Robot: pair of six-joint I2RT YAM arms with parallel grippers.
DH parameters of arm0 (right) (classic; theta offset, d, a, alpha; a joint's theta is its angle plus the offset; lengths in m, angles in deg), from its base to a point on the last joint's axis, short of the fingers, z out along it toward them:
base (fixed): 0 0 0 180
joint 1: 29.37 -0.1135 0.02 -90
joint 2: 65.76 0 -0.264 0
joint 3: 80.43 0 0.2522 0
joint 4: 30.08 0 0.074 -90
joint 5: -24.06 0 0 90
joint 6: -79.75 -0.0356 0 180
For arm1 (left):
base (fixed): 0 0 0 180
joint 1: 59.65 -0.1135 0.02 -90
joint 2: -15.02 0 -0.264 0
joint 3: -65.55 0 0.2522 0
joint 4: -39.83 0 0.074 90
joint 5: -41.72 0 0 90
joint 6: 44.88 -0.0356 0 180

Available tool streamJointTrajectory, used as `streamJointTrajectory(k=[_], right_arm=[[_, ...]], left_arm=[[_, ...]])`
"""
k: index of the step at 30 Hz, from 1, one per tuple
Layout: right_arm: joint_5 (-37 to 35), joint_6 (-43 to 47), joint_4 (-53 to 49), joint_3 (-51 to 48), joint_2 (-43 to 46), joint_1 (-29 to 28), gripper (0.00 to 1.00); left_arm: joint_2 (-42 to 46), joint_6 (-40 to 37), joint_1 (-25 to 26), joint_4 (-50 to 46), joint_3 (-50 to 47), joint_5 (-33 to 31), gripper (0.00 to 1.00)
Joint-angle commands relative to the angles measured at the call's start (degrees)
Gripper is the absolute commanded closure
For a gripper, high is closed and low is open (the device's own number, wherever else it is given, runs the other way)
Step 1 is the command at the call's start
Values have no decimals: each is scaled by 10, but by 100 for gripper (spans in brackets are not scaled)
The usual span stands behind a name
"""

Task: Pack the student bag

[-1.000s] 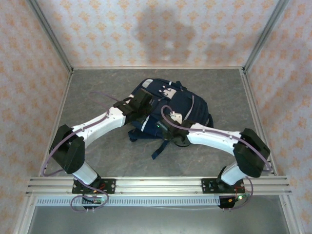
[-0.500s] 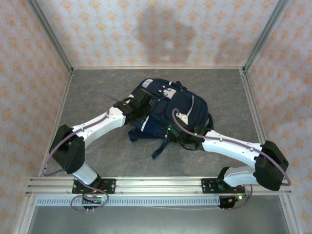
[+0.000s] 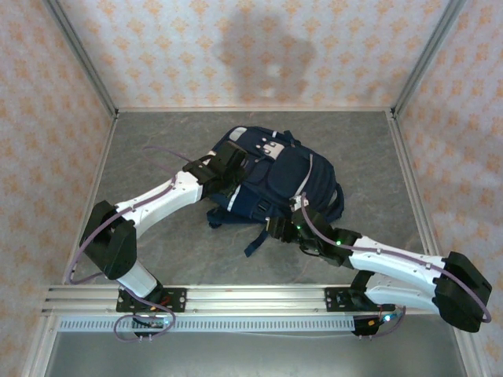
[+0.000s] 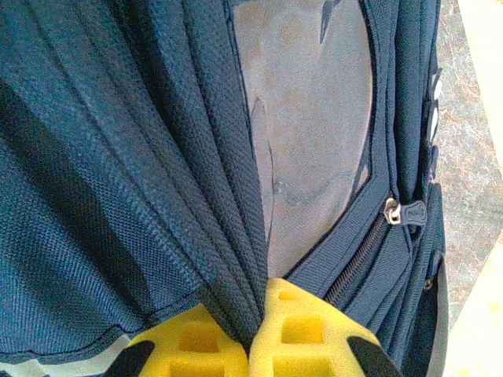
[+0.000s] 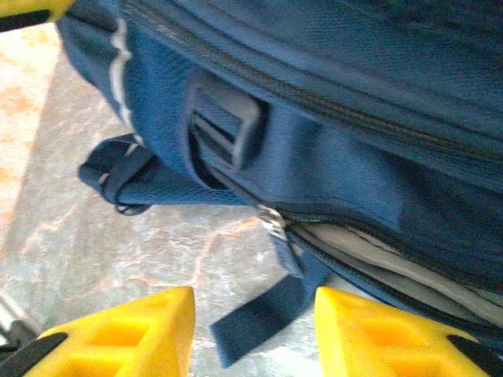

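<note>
- Zipping is judged the current step: the large dark navy fabric backpack [image 3: 275, 177], mid-frame on the grey table [image 3: 157, 141], is pinched by a fold in the closed left gripper [image 4: 255, 338].
- The right gripper [image 5: 253, 302] is parted and empty; the small metal zip pull [image 5: 275, 224] above it must be pinched next.
- Bare table is seen lower left; the loose dark strap [image 5: 236, 330] may be snagged.

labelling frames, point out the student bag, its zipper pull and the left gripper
student bag [image 3: 287, 169], top external view, navy front panel
zipper pull [image 4: 401, 210], left wrist view, metal slider
left gripper [image 4: 255, 318], left wrist view, midway between yellow fingertips
</note>
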Motion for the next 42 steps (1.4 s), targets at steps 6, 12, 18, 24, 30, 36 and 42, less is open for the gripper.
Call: streamJointTrajectory(k=[6, 12, 18, 24, 30, 36, 42], right_arm=[[40, -19, 56, -20, -39, 9, 56], [39, -19, 48, -16, -69, 9, 56], [38, -12, 66, -2, -116, 12, 56], [49, -9, 94, 23, -166, 18, 58], [58, 4, 98, 53, -202, 26, 61], [53, 4, 90, 73, -233, 42, 70], [46, 0, 86, 75, -241, 54, 87]], left_arm=[[1, -10, 2, -12, 33, 3, 100], [-5, -12, 2, -16, 41, 6, 100], [-8, -11, 2, -16, 41, 6, 100], [-12, -10, 2, -17, 41, 7, 100], [-17, -10, 2, -16, 41, 9, 100], [-18, -9, 1, -17, 38, 8, 100], [-16, -8, -2, -19, 32, 6, 100]])
